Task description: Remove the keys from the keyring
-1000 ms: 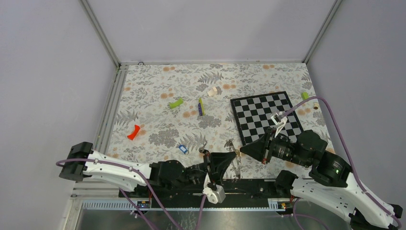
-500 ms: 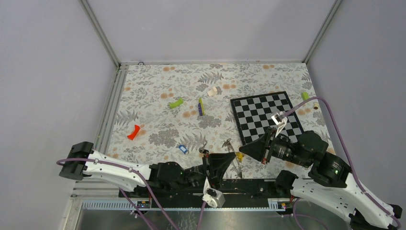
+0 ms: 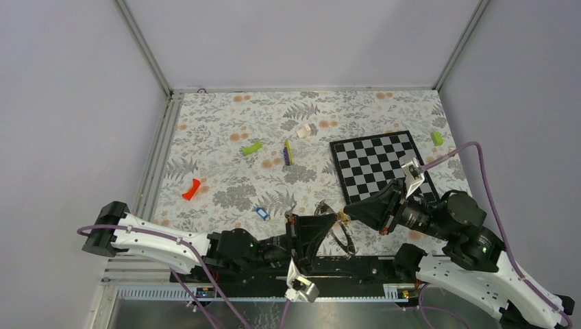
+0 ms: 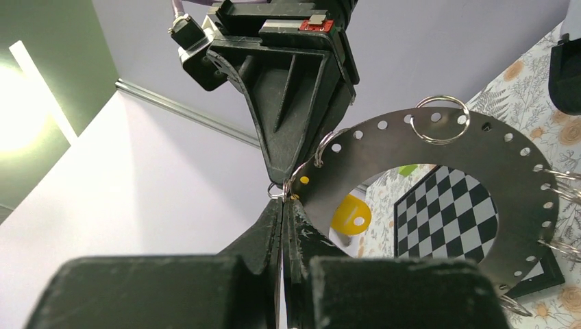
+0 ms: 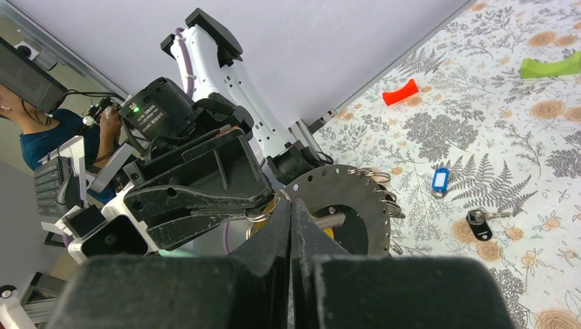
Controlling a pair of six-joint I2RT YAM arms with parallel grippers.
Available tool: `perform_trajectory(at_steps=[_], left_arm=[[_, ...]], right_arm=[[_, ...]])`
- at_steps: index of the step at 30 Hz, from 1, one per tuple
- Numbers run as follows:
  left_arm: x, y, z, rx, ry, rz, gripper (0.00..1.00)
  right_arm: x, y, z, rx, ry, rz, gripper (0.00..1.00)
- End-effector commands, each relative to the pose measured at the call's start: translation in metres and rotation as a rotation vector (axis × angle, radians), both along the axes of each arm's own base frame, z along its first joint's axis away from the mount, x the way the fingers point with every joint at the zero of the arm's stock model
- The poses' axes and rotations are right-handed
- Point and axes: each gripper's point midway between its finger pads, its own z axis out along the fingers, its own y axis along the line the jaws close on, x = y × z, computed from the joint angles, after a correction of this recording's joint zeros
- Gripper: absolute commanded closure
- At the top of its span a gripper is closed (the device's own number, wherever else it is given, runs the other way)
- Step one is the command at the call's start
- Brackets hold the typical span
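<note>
Silvery perforated keyring (image 4: 479,157) held up near front edge, between arms. Left gripper (image 4: 283,205) clamped shut on its rim. Right gripper (image 5: 289,202) pinched shut, tip meeting same rim spot; what it pinches unclear. Yellow-tag key (image 4: 351,214) hangs on ring. Blue-tag key (image 5: 440,179), black-tag key (image 5: 479,225) lie loose on floral table (image 5: 521,157).
</note>
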Motion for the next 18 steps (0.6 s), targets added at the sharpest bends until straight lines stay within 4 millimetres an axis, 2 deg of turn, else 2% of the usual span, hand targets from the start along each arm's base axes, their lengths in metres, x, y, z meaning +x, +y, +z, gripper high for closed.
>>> perform_trajectory(at_steps=[1,7,18], left_arm=[[-0.009,0.017,0.058,-0.157,-0.044,-0.031,1.00],[-0.008,0.017,0.060,-0.170,-0.054,-0.017,1.00],[-0.011,0.016,0.066,-0.168,-0.092,-0.012,1.00]], right_arm=[[0.003,-0.006,0.020,0.064,-0.090,-0.034,1.00],[0.004,-0.007,0.022,0.106,-0.077,-0.044,1.00],[0.007,0.002,0.002,0.056,0.003,-0.028,1.00]])
